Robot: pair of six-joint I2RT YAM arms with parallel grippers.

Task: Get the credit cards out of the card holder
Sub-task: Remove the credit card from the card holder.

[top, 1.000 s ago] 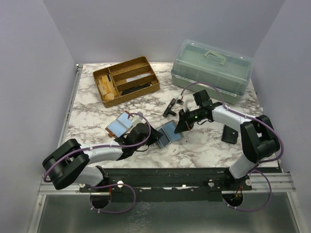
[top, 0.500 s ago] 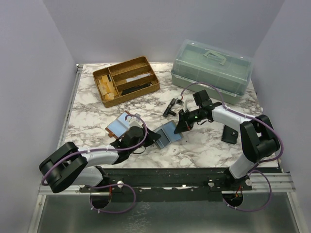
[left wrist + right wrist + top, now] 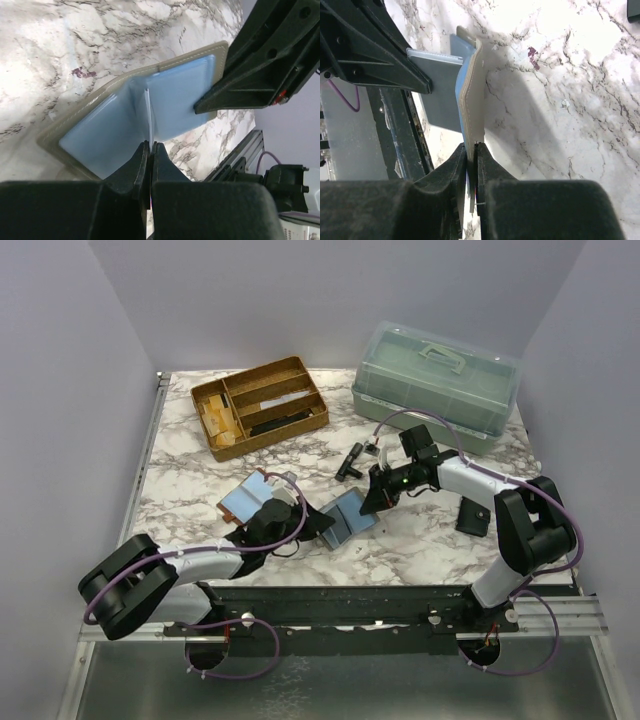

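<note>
Marble tabletop (image 3: 180, 490), top view: the card holder (image 3: 352, 520) lies spread open near the front middle, between my two arms. My left gripper (image 3: 320, 525) reaches its near-left side, and my right gripper (image 3: 371, 504) sits at its far-right edge. I cannot read either jaw state from up here. A flat light-blue piece (image 3: 243, 500) with a tan edge lies just left of the left wrist; whether it is a card or a second holder I cannot tell. Farther back stand a wooden tray (image 3: 270, 440) with compartments at left and a translucent green toolbox (image 3: 435, 380) at right, with a small black object (image 3: 349, 461) in front of the gap between them. A black pouch (image 3: 474, 517) lies by the right arm.

Left wrist view: the left gripper (image 3: 150, 146) has its jaws pressed together on the thin pale edge of a credit card (image 3: 148, 112). The credit card stands upright in the fold of the card holder (image 3: 95, 145), which is tan-rimmed and light blue inside. A right-gripper finger (image 3: 235, 95) meets the far leaf's outer edge.

Right wrist view: the right gripper (image 3: 472, 147) has its jaws clamped on the stitched tan edge of the card holder (image 3: 472, 85). Beyond it a left-gripper finger (image 3: 375, 55) touches the top of a grey-blue panel (image 3: 440, 105); card or other leaf, I cannot tell.
</note>
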